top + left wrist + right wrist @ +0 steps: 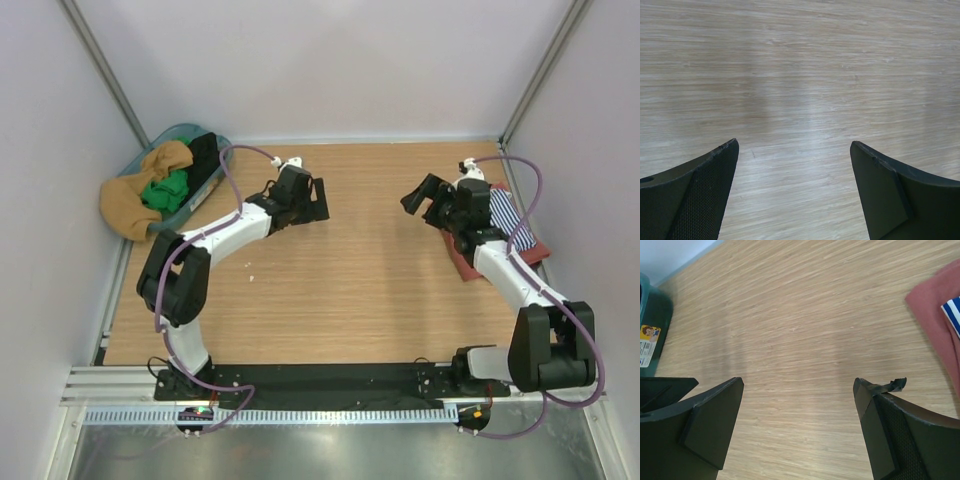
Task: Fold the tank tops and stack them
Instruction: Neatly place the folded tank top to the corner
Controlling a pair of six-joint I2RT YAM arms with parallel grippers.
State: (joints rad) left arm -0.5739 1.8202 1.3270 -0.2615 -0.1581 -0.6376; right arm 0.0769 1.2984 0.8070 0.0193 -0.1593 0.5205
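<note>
Two tank tops lie together at the right edge of the table [350, 290]. The striped top [510, 222] rests on the rust-red top [462, 262], and the right arm's forearm crosses over much of both. From what shows around the arm they look folded down into one small pile, but the stacking is not nearly done, with more clothes still in the bin. The arm hides too much to judge how square the pile is or which way its long side runs.

The right gripper [422, 206] hangs above bare wood with its jaws spread wide and nothing between them. The pile is not in front of it but behind and toward the robot's right, beneath the wrist and forearm. The right wrist view shows this too, with only a corner of red cloth and a sliver of stripes at the right margin.

The left gripper [318, 200] is also spread wide and empty over bare wood near the middle of the table, well apart from the pile. The right arm is by far the nearer one, so any tidying of the pile would fall to it, and it would first have to draw back and turn toward its right.

A bin [186, 212] holding a tan cloth [128, 205] and something green [165, 190] sits at the far left corner.
</note>
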